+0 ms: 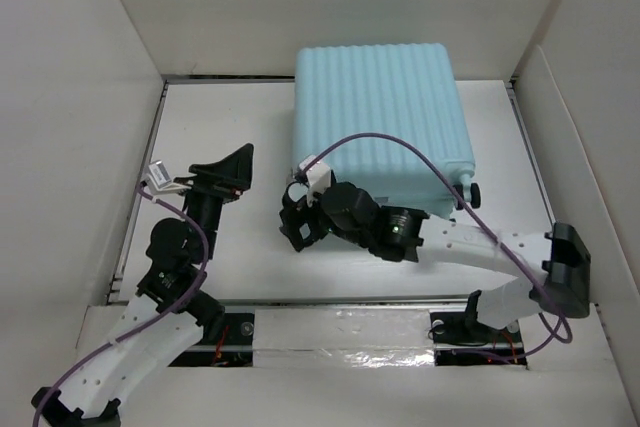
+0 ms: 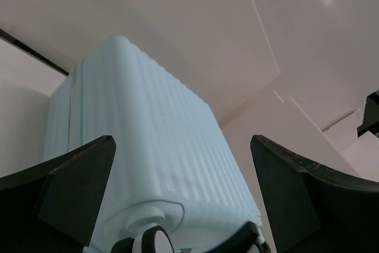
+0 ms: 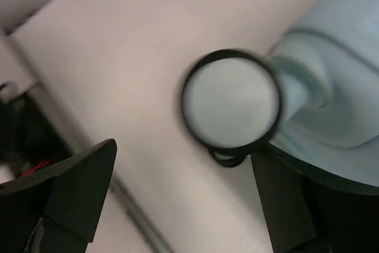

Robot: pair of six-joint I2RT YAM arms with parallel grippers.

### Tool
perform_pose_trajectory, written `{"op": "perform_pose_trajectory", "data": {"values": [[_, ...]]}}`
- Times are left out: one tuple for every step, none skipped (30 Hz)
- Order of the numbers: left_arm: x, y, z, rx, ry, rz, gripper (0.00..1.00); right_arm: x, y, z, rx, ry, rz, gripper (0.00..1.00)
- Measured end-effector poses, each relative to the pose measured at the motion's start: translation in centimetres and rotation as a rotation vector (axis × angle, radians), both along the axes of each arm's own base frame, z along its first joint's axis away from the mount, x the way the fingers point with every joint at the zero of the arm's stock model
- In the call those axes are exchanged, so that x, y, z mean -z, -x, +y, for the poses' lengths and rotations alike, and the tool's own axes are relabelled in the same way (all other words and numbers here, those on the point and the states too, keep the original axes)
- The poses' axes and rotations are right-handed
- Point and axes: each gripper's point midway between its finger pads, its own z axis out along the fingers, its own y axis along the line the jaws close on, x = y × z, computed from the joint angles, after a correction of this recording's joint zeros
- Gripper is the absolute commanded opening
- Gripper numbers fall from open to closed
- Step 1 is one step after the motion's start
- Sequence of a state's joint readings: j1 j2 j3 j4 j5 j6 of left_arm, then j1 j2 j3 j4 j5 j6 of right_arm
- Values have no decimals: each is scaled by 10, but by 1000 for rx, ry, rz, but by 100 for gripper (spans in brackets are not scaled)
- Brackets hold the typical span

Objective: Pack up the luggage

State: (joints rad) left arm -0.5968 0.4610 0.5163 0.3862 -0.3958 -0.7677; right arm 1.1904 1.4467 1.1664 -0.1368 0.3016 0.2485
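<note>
Pale aqua, ribbed hard-shell luggage [image 1: 378,122] lies closed and flat on the white tabletop [image 1: 230,107], far centre. The left tool [image 2: 182,146] gapes wide, empty, aimed at it. The right tool [image 3: 183,149], also spread and empty, faces a round black-rimmed caster wheel [image 3: 231,99].

- Table [image 1: 250,247]: white, flat surface.
- Suitcase [image 1: 375,117]: pale blue, lying flat on the table's far right part, ribbed shell up, wheels facing the near edge.

White table [image 1: 230,247] inside plain white walls [image 1: 80,97], evenly lit.
</note>
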Motion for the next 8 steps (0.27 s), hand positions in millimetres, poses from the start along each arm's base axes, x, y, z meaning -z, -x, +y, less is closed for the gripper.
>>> {"op": "perform_pose_trajectory", "data": {"values": [[0,1,-1,9,-7,8,99,-9,13,1,-44,-16,-10,100],[0,2,-3,21,-15,12,99,-21,26,0,-81,-40,-26,100],[-1,3,-6,36,-22,15,99,-37,37,-5,-105,-73,-46,100],[-1,5,-9,55,-28,16,99,-55,43,-15,-108,-116,-75,100],[-2,7,-12,72,-35,17,98,-73,44,-30,-88,-157,-105,100],[-2,9,-15,90,-42,18,98,-91,42,-50,-50,-202,-136,100],[-2,10,-17,104,-51,21,99,-110,39,-71,-4,-252,-170,100],[-1,11,-19,115,-60,26,99,-125,36,-93,53,-297,-200,100]]}}
